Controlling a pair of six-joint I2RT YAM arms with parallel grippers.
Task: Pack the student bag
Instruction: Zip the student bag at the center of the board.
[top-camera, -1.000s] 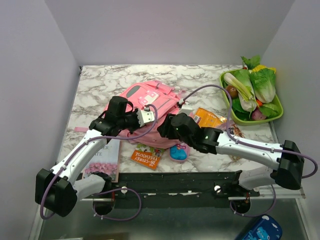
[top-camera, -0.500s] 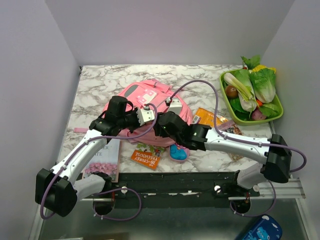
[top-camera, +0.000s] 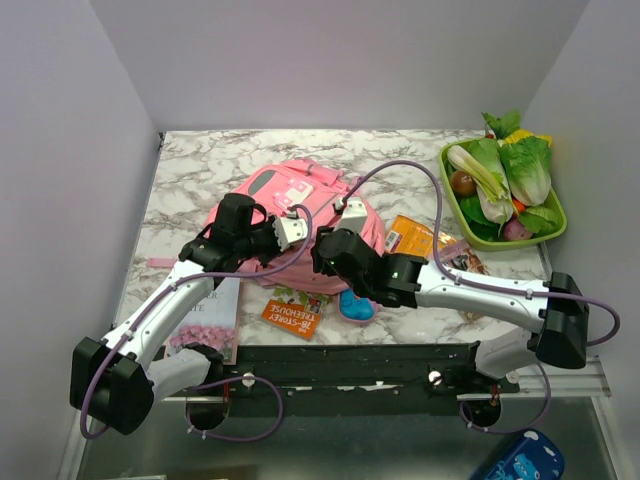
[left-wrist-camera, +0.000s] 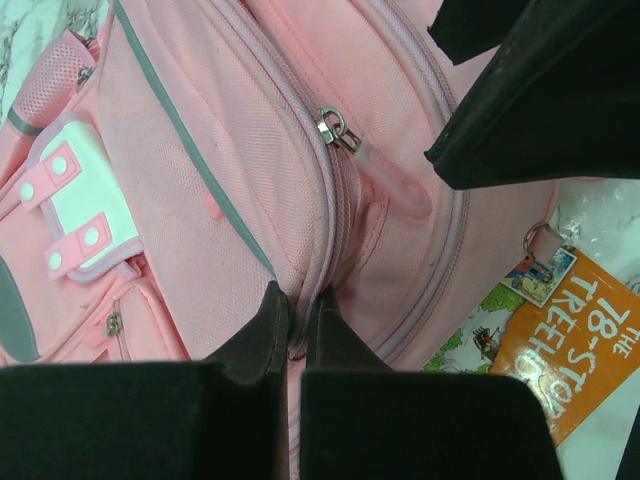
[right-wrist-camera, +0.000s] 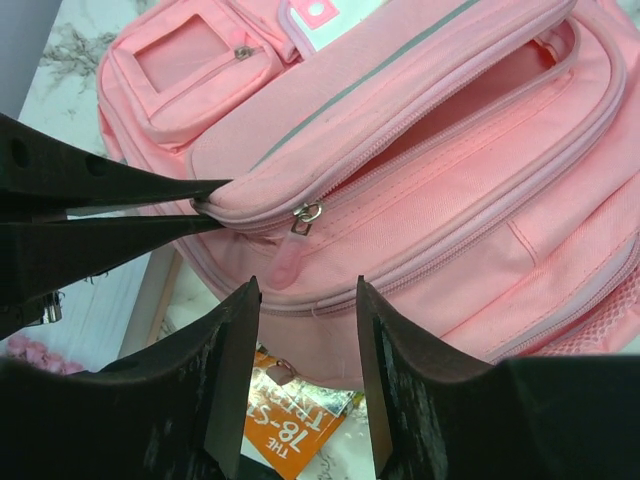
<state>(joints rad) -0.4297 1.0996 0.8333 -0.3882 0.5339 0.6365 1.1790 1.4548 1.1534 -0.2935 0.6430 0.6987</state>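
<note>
Packing looks barely begun. The student bag (top-camera: 290, 190) lies flat in the middle of the marble table (top-camera: 190, 160), front pockets up, and everything that might go in it sits outside on the tabletop. Judging by this, the step in hand is getting a compartment open, and all the loading is left to do.

The bag is the main container. In the right wrist view one zip line gapes into a pink-lined slot, but the slot is shadowed and I cannot tell whether anything is inside. The other pockets look zipped and flat. The second container, a green tray (top-camera: 500, 243) at the far right edge of the table, is heaped with leafy vegetables (top-camera: 505, 175) and stands well apart from the bag.

Loose on the table are a large book (top-camera: 205, 315) under the left arm, the orange "78-Storey Treehouse" book (top-camera: 293, 315) just beside the bag's near edge, an orange packet (top-camera: 415, 237) to the bag's right, and a small blue-and-pink item (top-camera: 357, 305) near the front.

The left gripper (left-wrist-camera: 298, 305) has its fingers pressed together on a fold of bag fabric beside a zip track, pinning it. The right gripper (right-wrist-camera: 305, 290) hangs over the same zip with its fingers apart, holding nothing, and the pink zip pull (right-wrist-camera: 290, 250) lies in the gap just beyond its tips.
</note>
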